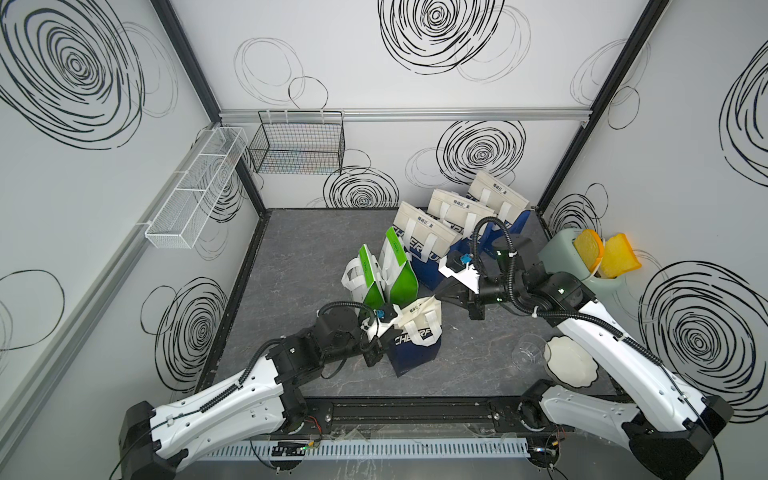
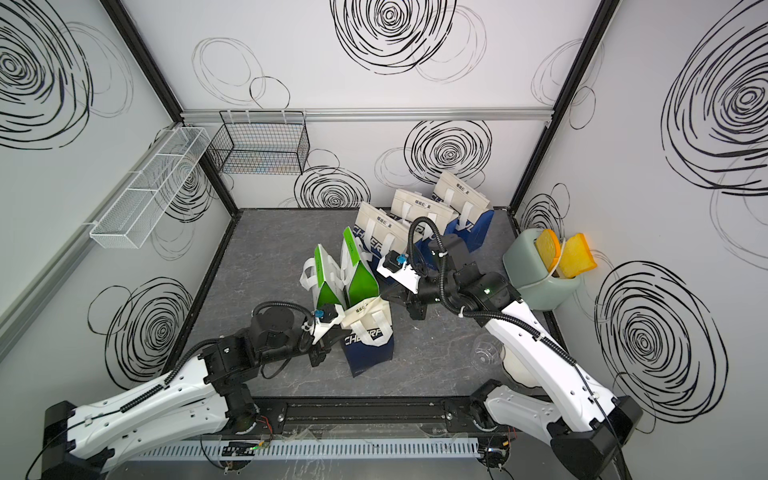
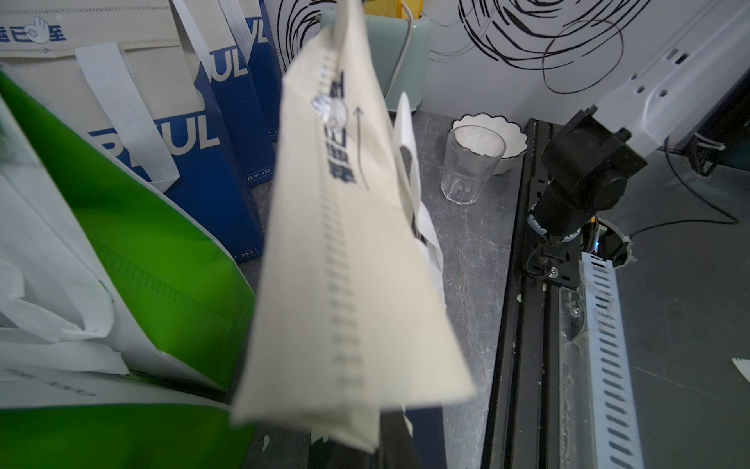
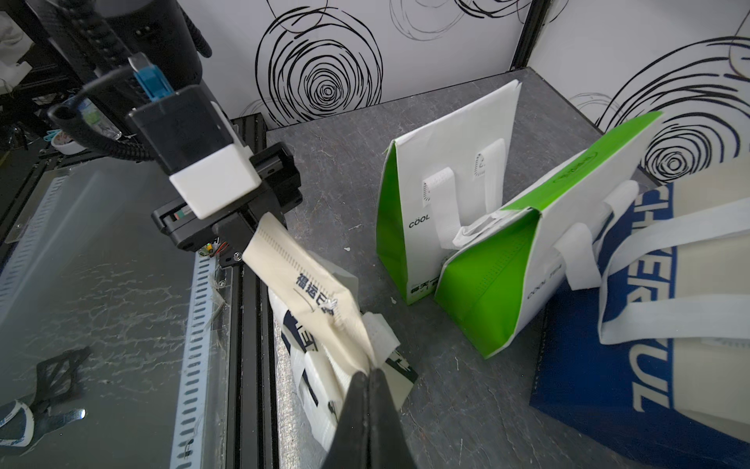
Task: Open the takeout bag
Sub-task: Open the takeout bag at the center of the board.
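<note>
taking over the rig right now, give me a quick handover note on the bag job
left gripper: shut on one end of the front bag's cream top flap.
right gripper: shut on the flap's other end.
bag stands at the front centre of the table, just before two green bags.
done: both flap ends gripped and held up.
left: pull the flap apart to open the mouth; no open mouth shows yet.

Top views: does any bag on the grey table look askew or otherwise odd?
Only the front blue-and-cream takeout bag: its cream top flap is stretched into a creased, twisted strip, pinched at one end by the left gripper and at the other by the right gripper. Nothing looks spilled.
</note>
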`<act>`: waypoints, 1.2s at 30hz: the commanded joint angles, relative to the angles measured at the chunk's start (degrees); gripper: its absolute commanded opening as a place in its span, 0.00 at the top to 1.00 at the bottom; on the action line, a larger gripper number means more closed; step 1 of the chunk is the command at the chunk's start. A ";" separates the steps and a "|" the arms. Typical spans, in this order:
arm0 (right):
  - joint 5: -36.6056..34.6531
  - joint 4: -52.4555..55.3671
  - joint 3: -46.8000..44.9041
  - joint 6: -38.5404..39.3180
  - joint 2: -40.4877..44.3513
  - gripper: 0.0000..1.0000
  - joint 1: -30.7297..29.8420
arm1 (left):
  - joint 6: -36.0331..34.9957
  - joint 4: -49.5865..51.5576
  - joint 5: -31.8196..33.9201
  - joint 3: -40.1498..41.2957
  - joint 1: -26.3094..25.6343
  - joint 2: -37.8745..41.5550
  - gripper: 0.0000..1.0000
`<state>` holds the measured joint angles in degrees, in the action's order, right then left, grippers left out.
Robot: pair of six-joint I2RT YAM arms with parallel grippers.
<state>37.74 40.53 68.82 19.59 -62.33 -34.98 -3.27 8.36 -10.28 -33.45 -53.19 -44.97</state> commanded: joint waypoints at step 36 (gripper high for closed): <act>-39.15 -36.65 -27.77 42.87 16.23 0.48 -30.45 | -0.69 4.30 -0.62 -0.31 0.78 -0.81 1.00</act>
<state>6.02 9.65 42.39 56.38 -46.87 -63.96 -3.27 9.56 -10.33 -33.45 -52.84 -45.39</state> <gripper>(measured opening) 0.517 0.067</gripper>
